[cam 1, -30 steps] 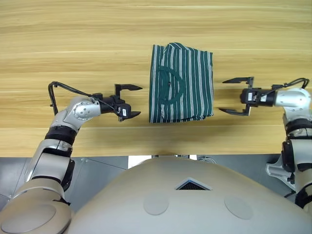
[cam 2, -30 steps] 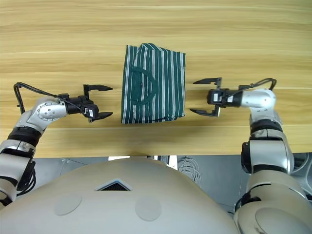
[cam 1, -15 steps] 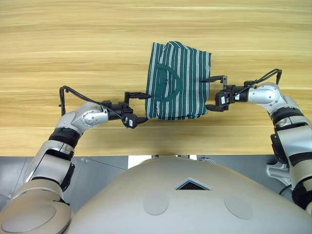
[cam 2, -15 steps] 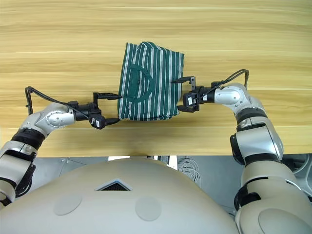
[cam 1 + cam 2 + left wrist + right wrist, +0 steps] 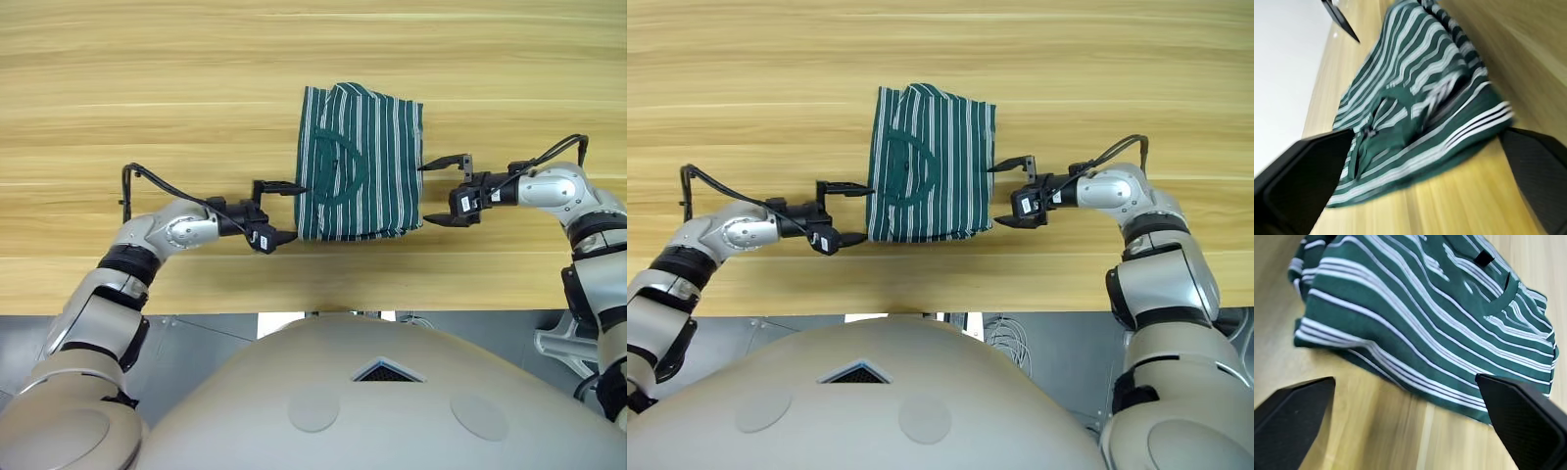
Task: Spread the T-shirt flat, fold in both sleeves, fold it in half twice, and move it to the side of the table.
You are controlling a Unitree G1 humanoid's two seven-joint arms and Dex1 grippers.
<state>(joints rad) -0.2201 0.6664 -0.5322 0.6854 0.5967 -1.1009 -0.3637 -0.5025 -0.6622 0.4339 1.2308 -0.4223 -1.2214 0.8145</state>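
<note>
The T-shirt, dark green with white stripes, lies folded into a compact rectangle on the wooden table, collar on top. My left gripper is open at the shirt's left edge, its fingertips just touching or nearly touching the cloth. My right gripper is open at the shirt's right edge, a finger on each side of the near right corner zone. The left wrist view shows the folded T-shirt between its two fingers; the right wrist view shows the T-shirt close ahead.
The table's front edge runs just below both arms. Bare wood lies left, right and beyond the shirt.
Both grippers closed in from the sides to the shirt's edges and nudged it slightly; since half a second ago the right gripper has drawn back a little to the right.
</note>
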